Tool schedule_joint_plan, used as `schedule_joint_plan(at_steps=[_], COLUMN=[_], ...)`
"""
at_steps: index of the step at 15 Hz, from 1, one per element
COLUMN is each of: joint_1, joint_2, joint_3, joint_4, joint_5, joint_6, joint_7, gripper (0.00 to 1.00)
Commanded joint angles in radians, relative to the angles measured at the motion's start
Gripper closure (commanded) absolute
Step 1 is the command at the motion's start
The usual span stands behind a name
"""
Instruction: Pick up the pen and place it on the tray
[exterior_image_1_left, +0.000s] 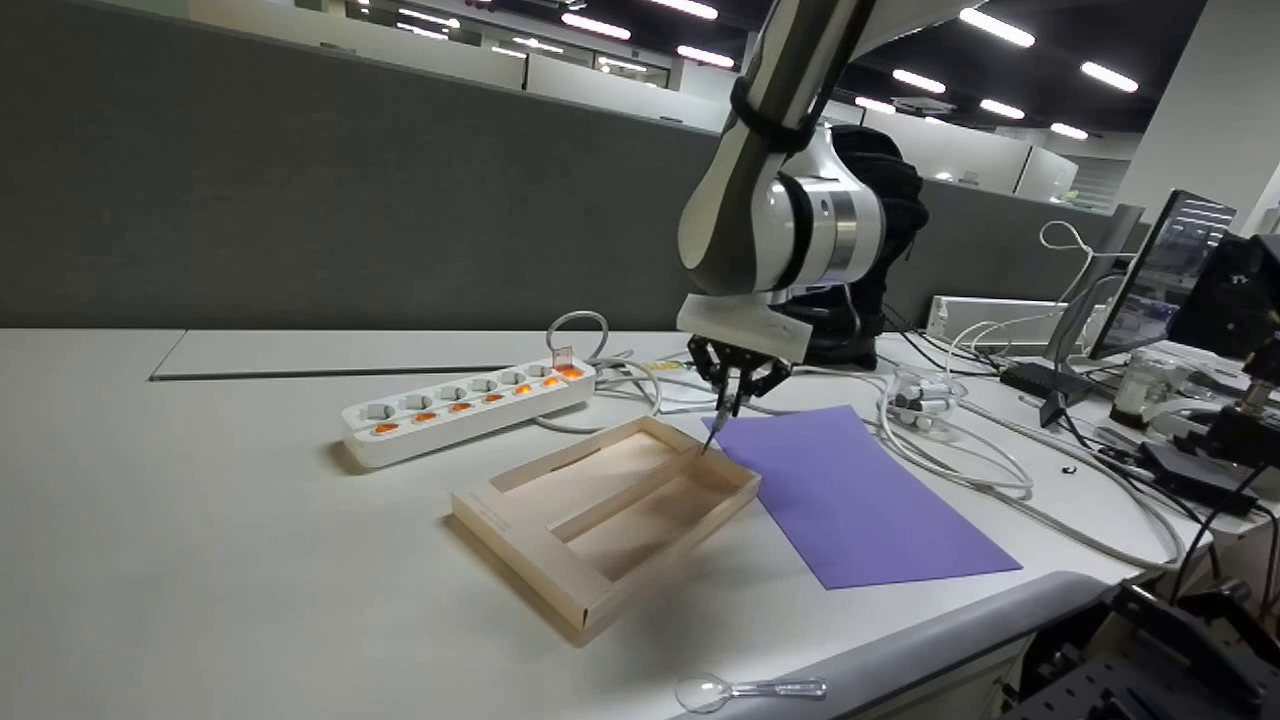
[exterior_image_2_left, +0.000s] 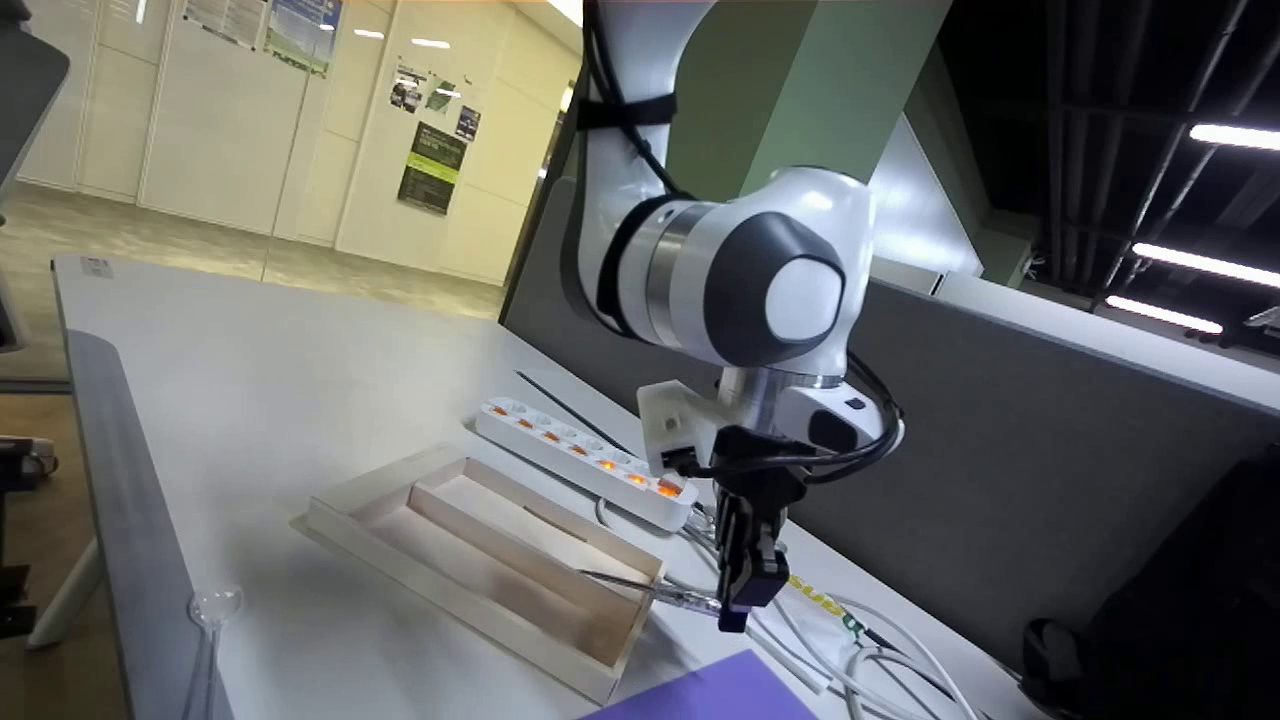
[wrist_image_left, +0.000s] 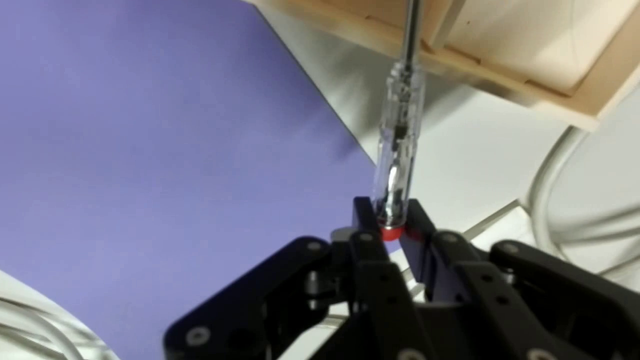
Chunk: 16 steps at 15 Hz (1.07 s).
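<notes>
My gripper (exterior_image_1_left: 733, 402) is shut on the pen (exterior_image_1_left: 715, 430), a thin stick with a clear, silvery handle, red end cap and long metal tip. In the wrist view the fingers (wrist_image_left: 392, 220) hold the pen (wrist_image_left: 398, 135) by its red-capped end, the tip pointing away. The gripper (exterior_image_2_left: 745, 600) stands just outside the end of the pale wooden tray (exterior_image_2_left: 370, 485). The pen (exterior_image_2_left: 685, 598) slants over that rim, its tip above the tray's inside; I cannot tell whether it touches. The tray (exterior_image_1_left: 520, 525) has a lengthwise divider and two compartments.
A purple sheet (exterior_image_1_left: 850, 500) lies beside the tray. A white power strip (exterior_image_1_left: 470, 410) stands behind it, with white cables (exterior_image_1_left: 640, 385) near the gripper. A clear spoon (exterior_image_1_left: 750, 690) lies at the table's edge. A monitor (exterior_image_1_left: 1165, 270) and backpack (exterior_image_1_left: 880, 200) stand farther off.
</notes>
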Motion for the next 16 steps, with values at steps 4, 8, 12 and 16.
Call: schedule_joint_plan(at_steps=[4,8,12,16], joint_1=[0.094,0.168,0.222,0.303], joint_2=[-0.010,-0.002,0.012,0.045], joint_3=[-0.028,-0.088,-0.140,-0.209], joint_4=[-0.044,-0.086,-0.112,-0.131], joint_5=[-0.060,-0.091,-0.093,-0.080], joint_6=[0.018,0.052,0.068,0.119], joint_7=[0.025,0.035,0.032,0.045], gripper=[0.95,0.95,0.95,0.95])
